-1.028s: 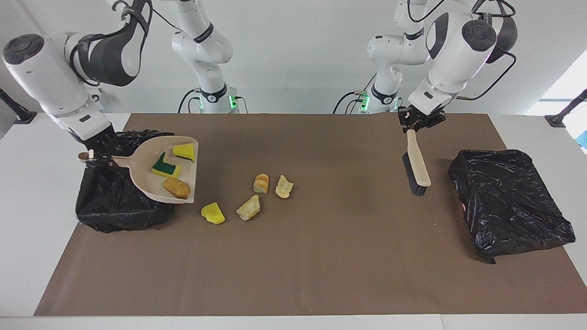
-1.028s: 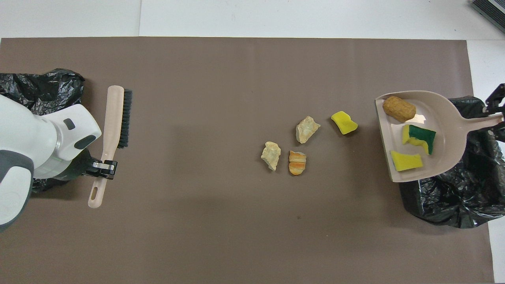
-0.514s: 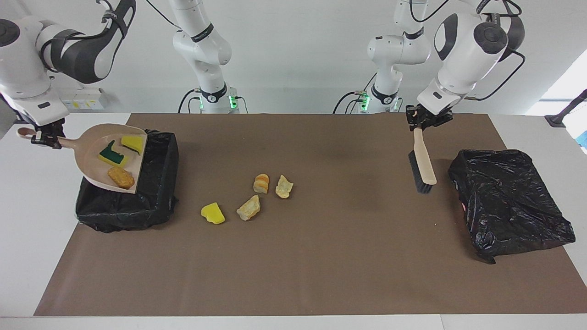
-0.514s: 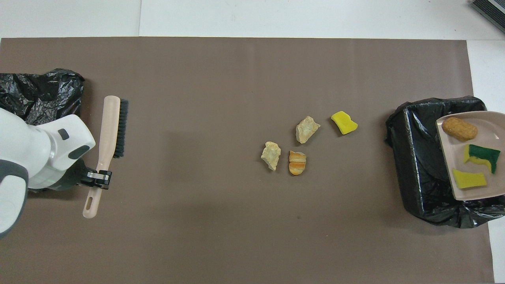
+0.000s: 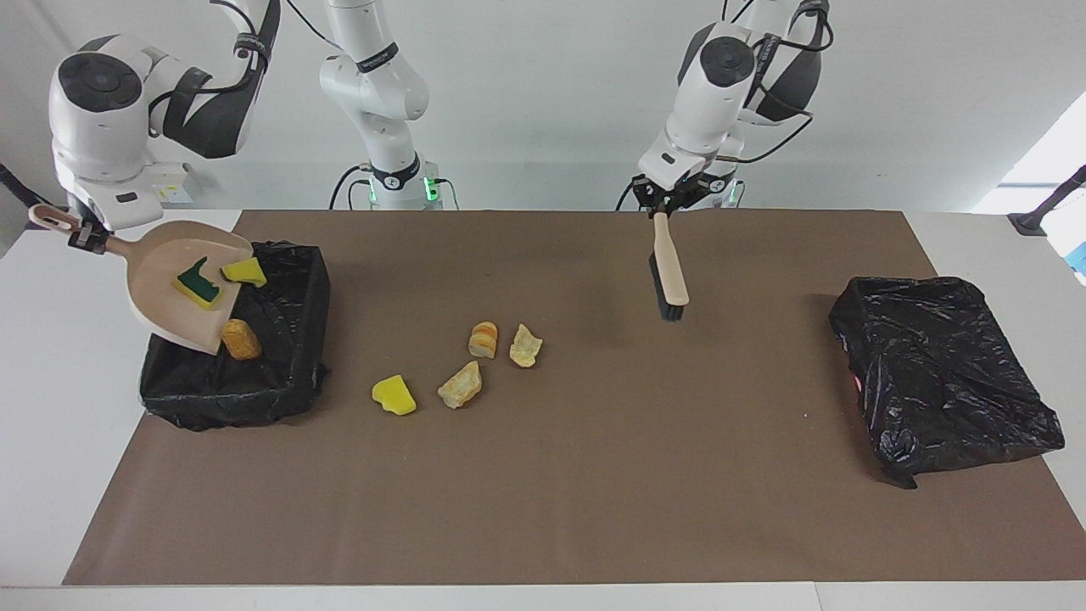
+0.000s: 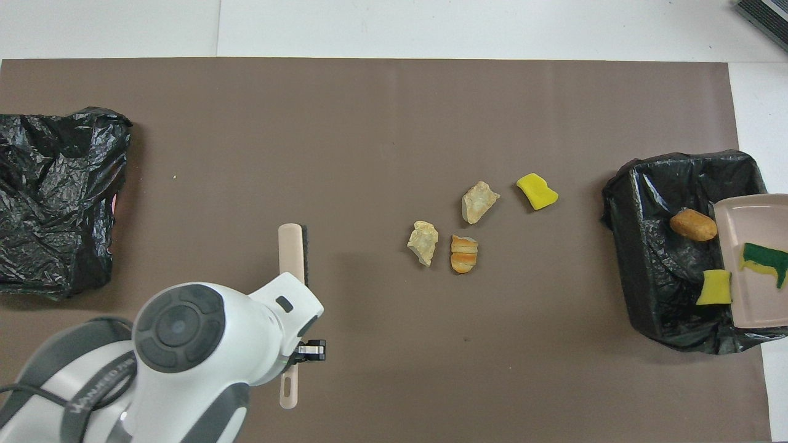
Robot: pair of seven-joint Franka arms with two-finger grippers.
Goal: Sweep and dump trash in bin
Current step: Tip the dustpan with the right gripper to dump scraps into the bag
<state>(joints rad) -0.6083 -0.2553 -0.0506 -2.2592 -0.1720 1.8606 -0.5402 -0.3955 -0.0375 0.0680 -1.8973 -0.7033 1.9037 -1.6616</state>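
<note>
**Stock on the table, mid-dump**

Trash, seven pieces in all.
- Four lie loose on the brown mat (image 5: 543,475) near the middle of the table (image 5: 51,441): one yellow sponge chunk (image 5: 394,395), two pale tan crusts (image 5: 460,384) (image 5: 525,345) and one orange-striped bread piece (image 5: 484,339). The four sit close together; the yellow chunk is the one closest to the bin.
- Three are at the dustpan: a green-backed sponge (image 5: 196,284) on the pan's floor, a yellow sponge chunk (image 5: 244,271) at its lip, and a brown bread lump (image 5: 242,339) just off the lip, over the bin's inside.

Containers, two.
- One bin (image 5: 293,373), lined in black plastic, at the right arm's end of the table; nothing can be seen resting on its floor.
- One dustpan (image 5: 161,276), tan, tilted lip-down over the bin.

Other items.
- One brush (image 5: 668,270), tan handle with dark bristles, held roughly level over the mat.
- One crumpled black bag (image 5: 942,373) at the left arm's end of the table.

Claws, two.
- Right claw (image 5: 87,238): clenched on the dustpan's handle, held up beside the bin.
- Left claw (image 5: 662,202): clenched on the brush handle, over the mat.
</note>
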